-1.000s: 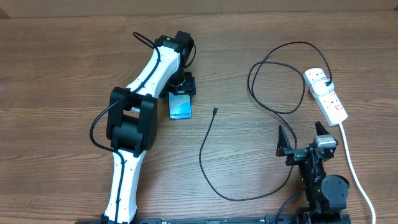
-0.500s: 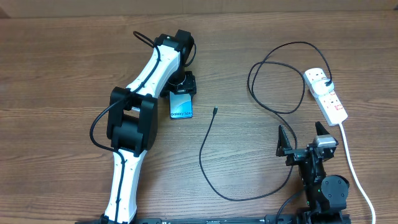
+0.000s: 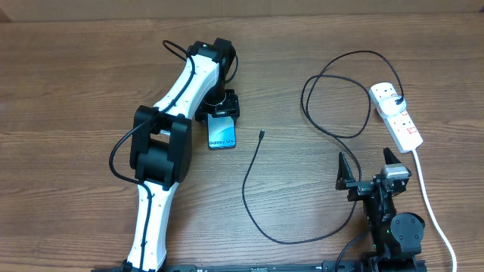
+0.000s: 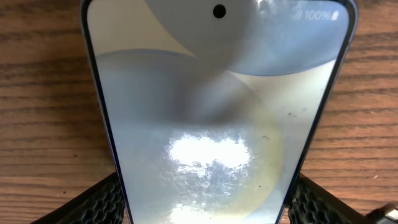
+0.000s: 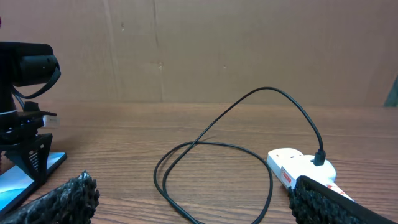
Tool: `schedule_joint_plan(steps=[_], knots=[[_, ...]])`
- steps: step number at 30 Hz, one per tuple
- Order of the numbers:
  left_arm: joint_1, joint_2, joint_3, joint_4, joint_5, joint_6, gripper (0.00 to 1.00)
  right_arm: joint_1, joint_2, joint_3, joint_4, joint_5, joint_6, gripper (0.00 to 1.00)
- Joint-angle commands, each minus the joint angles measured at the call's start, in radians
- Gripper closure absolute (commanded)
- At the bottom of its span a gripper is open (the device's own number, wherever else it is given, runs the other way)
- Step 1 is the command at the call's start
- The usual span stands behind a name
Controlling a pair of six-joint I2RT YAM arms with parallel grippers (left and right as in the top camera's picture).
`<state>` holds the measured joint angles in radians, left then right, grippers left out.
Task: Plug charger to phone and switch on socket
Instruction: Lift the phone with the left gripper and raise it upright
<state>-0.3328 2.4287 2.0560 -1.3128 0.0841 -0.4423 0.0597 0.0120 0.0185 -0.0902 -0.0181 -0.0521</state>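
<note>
The left gripper (image 3: pixel 221 115) is clasping the phone (image 3: pixel 221 134) at its far end and shifting it slightly right, toward the charger (image 3: pixel 244 189), readying the plug-in; the right gripper (image 3: pixel 369 168) is idling with its jaws apart near the socket (image 3: pixel 397 113)

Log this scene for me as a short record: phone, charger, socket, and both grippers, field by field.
phone: on table, screen lit
charger: tip loose on table, apart from phone; plug in socket
socket: switch state unreadable
left gripper: shut on phone
right gripper: open, empty
</note>
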Motion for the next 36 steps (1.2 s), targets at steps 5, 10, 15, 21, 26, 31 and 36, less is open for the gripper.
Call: schedule_joint_plan(steps=[5,10,15,21,26,31,36], knots=[[0.019,0.004,0.044,-0.019,0.092,-0.007,0.28,0.003,-0.009,-0.01,0.006,0.008,-0.002,0.0],[0.045,0.004,0.072,-0.027,0.196,-0.006,0.29,0.003,-0.009,-0.01,0.006,0.008,-0.002,0.0],[0.072,0.004,0.098,-0.052,0.268,-0.006,0.29,0.003,-0.009,-0.01,0.006,0.008,-0.002,0.0],[0.108,0.004,0.111,-0.07,0.495,-0.006,0.29,0.003,-0.009,-0.01,0.006,0.008,-0.002,0.0],[0.144,0.004,0.111,-0.07,0.746,-0.006,0.29,0.003,-0.009,-0.01,0.006,0.008,-0.002,0.0],[0.164,0.004,0.111,-0.07,0.94,-0.006,0.29,0.003,-0.009,-0.01,0.006,0.008,-0.002,0.0],[0.178,0.004,0.111,-0.07,1.087,-0.006,0.28,0.003,-0.009,-0.01,0.006,0.008,-0.002,0.0]])
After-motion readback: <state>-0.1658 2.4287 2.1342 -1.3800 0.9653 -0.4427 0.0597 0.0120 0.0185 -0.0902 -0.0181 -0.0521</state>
